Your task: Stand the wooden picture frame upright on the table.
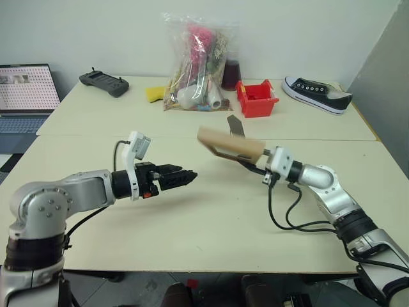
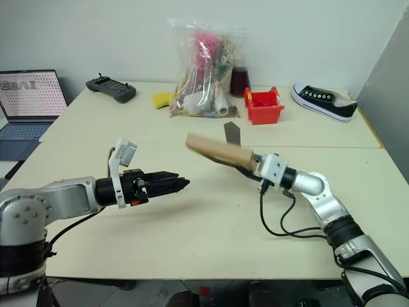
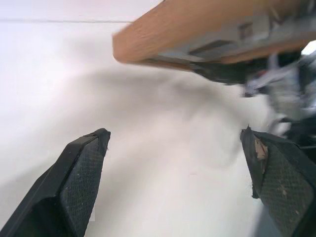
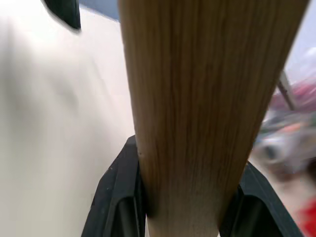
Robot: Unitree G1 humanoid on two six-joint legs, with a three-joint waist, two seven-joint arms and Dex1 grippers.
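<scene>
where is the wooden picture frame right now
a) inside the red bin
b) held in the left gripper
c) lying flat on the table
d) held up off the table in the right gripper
d) the right gripper is closed on one end of the wooden picture frame, which hangs above the table, while the left gripper is open and apart from it.

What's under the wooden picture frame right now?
Only bare table lies beneath the wooden picture frame, which the right gripper holds in the air. Its stand flap sticks up behind. The frame's underside is mostly hidden.
</scene>
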